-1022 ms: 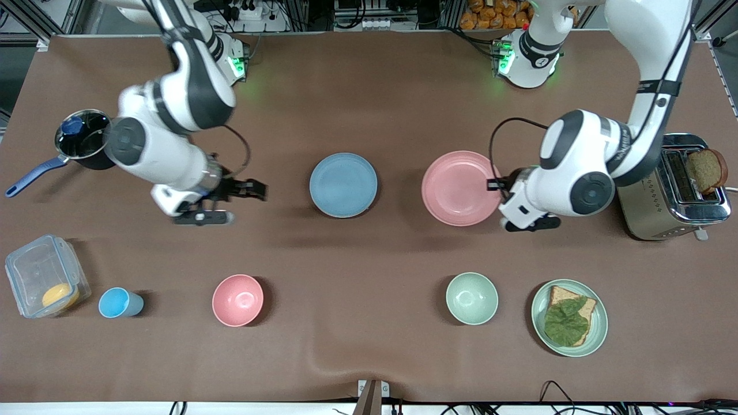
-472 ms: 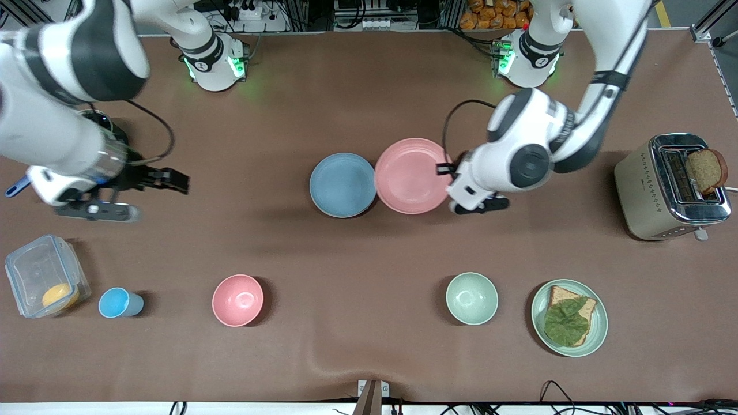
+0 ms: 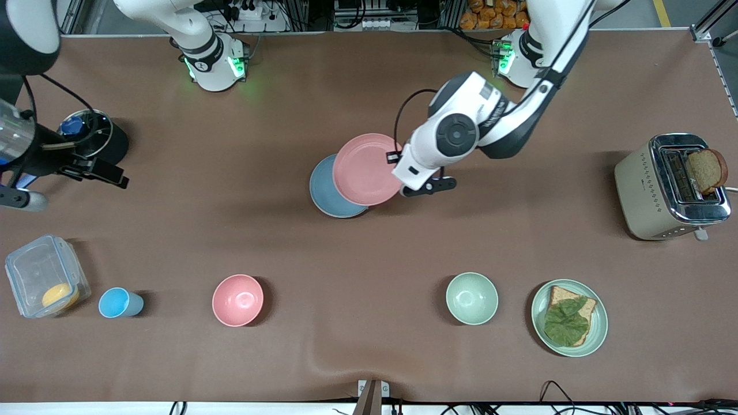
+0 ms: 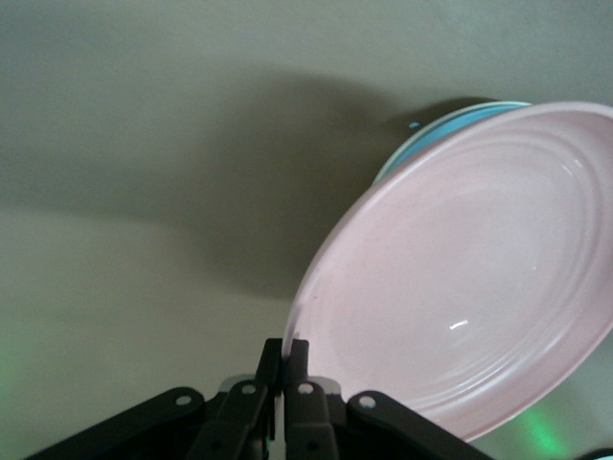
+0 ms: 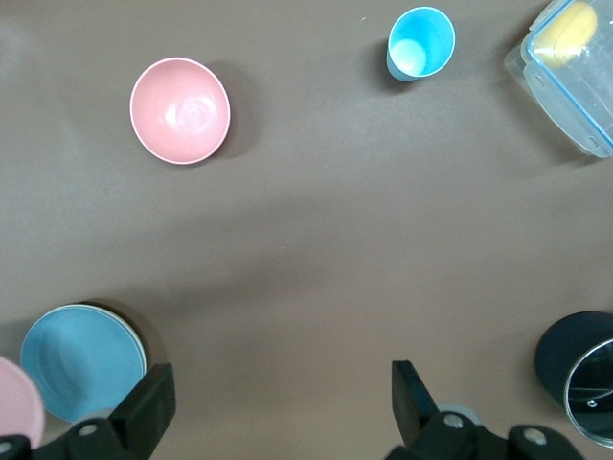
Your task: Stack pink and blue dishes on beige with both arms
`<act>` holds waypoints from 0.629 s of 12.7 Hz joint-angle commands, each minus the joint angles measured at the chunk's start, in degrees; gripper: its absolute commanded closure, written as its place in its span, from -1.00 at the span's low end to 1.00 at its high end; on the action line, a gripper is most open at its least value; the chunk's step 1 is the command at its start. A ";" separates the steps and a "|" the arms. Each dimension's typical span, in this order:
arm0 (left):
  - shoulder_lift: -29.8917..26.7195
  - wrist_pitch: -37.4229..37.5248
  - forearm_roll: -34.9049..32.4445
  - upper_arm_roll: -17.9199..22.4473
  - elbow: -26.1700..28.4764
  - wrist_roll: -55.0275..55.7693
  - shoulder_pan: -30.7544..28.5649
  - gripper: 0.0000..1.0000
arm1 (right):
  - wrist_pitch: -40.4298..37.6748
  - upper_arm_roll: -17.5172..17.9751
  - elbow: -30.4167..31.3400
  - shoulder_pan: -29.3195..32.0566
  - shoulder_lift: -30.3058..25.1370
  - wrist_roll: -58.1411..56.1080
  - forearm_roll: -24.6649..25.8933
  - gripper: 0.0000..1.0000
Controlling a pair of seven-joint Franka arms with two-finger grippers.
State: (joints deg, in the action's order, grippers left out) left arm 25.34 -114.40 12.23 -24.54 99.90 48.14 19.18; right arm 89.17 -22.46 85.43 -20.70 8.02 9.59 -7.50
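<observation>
Left pincer [image 3: 398, 173] clenched on pink plate's [image 3: 366, 168] rim — plate tilted, overlapping blue plate [image 3: 324, 193] mid-worktop | right pincer [image 3: 86, 173] released, waiting over pot [image 3: 92, 138] | you shift pink sideways to centre — 1 stack.

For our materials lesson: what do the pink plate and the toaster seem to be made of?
Pink plate: probably matte plastic or melamine, judging by its even pastel colour and soft, dull sheen; glazed ceramic is possible. Toaster: metal body with a brushed, dotted side and a mirror-bright chrome top.
</observation>
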 commanded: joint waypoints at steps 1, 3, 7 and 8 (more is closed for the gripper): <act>2.95 -3.28 1.48 0.29 -0.76 2.39 2.26 1.00 | 1.35 9.69 3.59 9.42 -3.27 -0.71 2.91 -1.00; 4.53 -5.30 1.48 0.29 -0.67 3.27 3.41 1.00 | 2.06 15.49 4.66 15.92 -4.33 -0.80 3.81 -1.00; 7.43 -9.26 1.57 0.29 -0.58 4.86 5.86 1.00 | 5.12 16.22 4.39 19.29 -4.85 -0.80 3.72 -1.00; 8.05 -10.48 1.57 0.37 -0.67 5.55 6.48 1.00 | 5.14 16.22 4.39 19.29 -4.94 -1.23 3.72 -1.00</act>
State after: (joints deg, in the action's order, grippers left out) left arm 32.31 -123.04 12.29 -24.52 99.91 52.18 24.22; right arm 92.80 -8.00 87.73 -2.86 5.34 8.74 -5.04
